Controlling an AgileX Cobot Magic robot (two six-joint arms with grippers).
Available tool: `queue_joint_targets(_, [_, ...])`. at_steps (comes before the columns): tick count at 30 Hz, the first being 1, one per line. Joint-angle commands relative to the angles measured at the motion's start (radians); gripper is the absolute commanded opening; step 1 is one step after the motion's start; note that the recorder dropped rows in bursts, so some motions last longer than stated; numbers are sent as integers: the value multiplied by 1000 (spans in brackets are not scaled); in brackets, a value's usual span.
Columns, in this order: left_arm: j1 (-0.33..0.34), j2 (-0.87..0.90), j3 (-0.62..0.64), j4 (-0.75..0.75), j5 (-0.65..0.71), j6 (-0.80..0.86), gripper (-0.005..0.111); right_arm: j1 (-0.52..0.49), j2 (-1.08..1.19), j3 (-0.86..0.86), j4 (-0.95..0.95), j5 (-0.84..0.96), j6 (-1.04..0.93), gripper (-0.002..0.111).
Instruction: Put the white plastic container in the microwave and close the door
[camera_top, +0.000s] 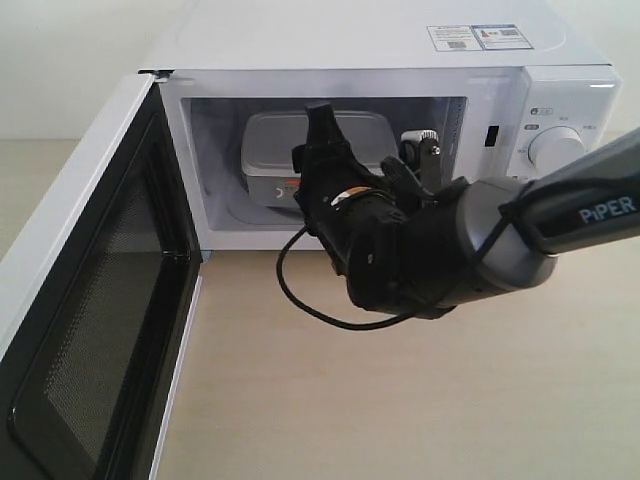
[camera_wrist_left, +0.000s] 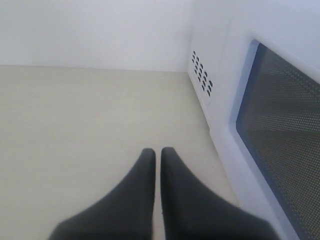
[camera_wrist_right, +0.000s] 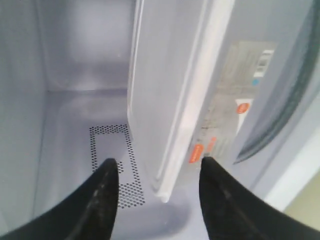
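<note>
- The right gripper (camera_wrist_right: 159, 167) is about half open, its fingers (camera_wrist_right: 106, 190) reaching into the mouth of the microwave (camera_top: 350, 40)
- The container (camera_wrist_right: 165, 100) sits inside the cavity, lid on; its lid rim lies between the two fingers, clear of one, and I cannot tell whether the other touches its labelled side
- The door (camera_top: 90, 300) stands wide open, well off to the left gripper's side, with its mesh inner face showing
- A black cable (camera_top: 300, 300) loops below the right wrist
- The left gripper (camera_wrist_left: 157, 152) has its fingers pressed together on nothing, above the table (camera_wrist_left: 75, 125)
- Just beside it is the door's outer face with the dark window; ahead of it are vent holes (camera_wrist_left: 201, 75) in the microwave's side
</note>
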Motion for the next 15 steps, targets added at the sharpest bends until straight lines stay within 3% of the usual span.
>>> queue_joint_targets(1, [3,-4,4,-8,-1,4,4,2,-47,83,-69,24,-3,49])
queue_joint_targets(8, [3,-4,4,-8,-1,4,4,2,-67,142,-349,40,-22,44])
queue_joint_targets(13, [3,-4,4,-8,-1,4,4,2,-67,142,-499,40,-65,4])
queue_joint_targets(15, [3,-4,4,-8,-1,4,4,2,-67,142,-506,47,-129,0])
